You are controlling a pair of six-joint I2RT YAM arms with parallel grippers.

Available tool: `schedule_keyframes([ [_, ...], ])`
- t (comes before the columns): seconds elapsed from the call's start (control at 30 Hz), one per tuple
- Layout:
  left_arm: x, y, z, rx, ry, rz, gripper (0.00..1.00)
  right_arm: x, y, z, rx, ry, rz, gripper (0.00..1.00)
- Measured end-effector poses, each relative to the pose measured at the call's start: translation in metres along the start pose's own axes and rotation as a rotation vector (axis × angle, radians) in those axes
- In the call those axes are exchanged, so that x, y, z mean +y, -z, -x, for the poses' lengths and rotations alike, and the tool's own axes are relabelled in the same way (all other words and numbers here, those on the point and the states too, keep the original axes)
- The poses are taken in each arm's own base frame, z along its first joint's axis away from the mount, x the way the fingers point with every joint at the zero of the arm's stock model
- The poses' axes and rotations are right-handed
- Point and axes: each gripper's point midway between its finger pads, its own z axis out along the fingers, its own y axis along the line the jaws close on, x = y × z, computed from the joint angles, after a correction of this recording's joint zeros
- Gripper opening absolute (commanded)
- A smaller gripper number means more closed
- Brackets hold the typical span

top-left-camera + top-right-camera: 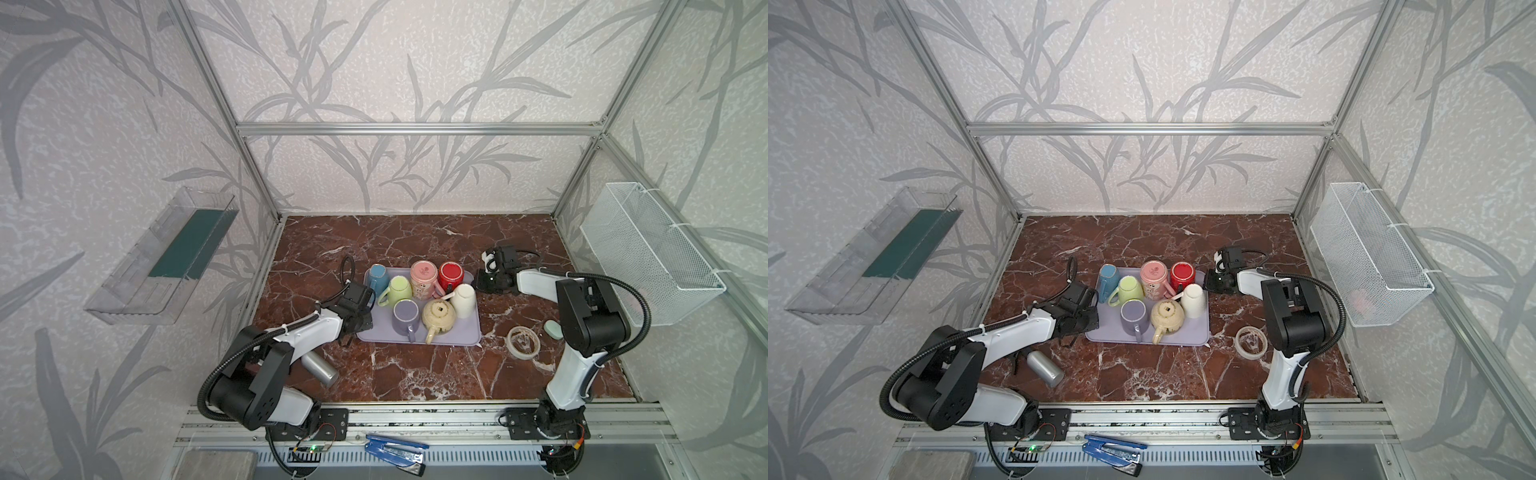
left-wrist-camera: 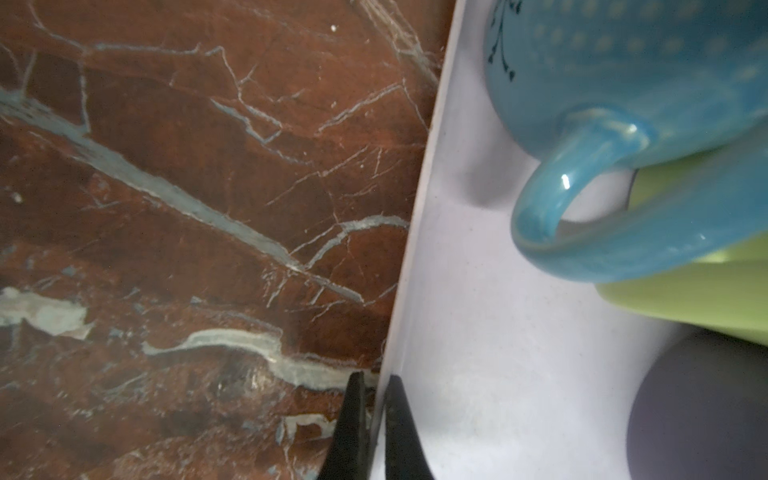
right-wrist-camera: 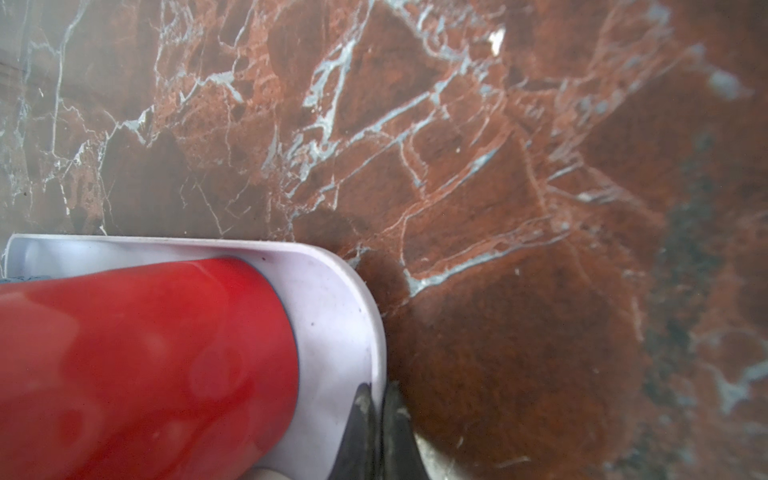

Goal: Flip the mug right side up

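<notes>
My left tool (image 2: 376, 382) is clamped shut on the rim of the lilac tray (image 1: 453, 334) along its left side. My right tool (image 3: 378, 388) pinches the same rim by the tray's far right corner. The tray lies in the middle of the worktop (image 1: 415, 374); on it, among other upturned ones, the red mug (image 1: 451, 274) stands just beside my right tool and the blue mug (image 1: 376, 276) near my left.

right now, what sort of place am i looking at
Likely a robot lab cell styled as a kitchen: aluminium frame with wallpapered panels, marble-look tabletop, a tray of mugs between the left arm and right arm.
</notes>
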Motion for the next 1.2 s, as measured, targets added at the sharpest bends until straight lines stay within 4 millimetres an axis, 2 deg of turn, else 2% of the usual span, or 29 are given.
schedule_keyframes([
  [0.13, 0.003, 0.002, 0.001, 0.003, 0.012, 0.018, 0.21, 0.003, 0.005, -0.014, 0.047, -0.013, 0.007, 0.19],
  [0.33, 0.001, 0.015, 0.017, -0.03, 0.033, 0.02, 0.3, 0.005, 0.012, -0.026, 0.089, -0.027, 0.016, 0.24],
  [0.57, -0.002, 0.037, 0.032, -0.07, 0.035, 0.009, 0.38, 0.006, 0.027, -0.025, 0.083, -0.037, 0.02, 0.27],
  [0.67, -0.006, 0.053, 0.041, -0.086, 0.01, -0.014, 0.41, 0.01, 0.043, -0.02, 0.054, -0.028, 0.016, 0.28],
  [0.8, -0.013, 0.075, 0.046, -0.095, -0.038, -0.06, 0.41, 0.02, 0.077, -0.014, -0.035, 0.003, 0.024, 0.3],
  [1.0, -0.026, 0.111, 0.06, -0.101, -0.127, -0.115, 0.41, 0.032, 0.118, -0.021, -0.134, 0.039, 0.055, 0.34],
  [1.1, -0.036, 0.124, 0.07, -0.101, -0.176, -0.139, 0.42, 0.044, 0.135, -0.026, -0.171, 0.075, 0.081, 0.38],
  [1.2, -0.041, 0.123, 0.072, -0.078, -0.227, -0.138, 0.45, 0.067, 0.152, -0.033, -0.2, 0.143, 0.13, 0.41],
])
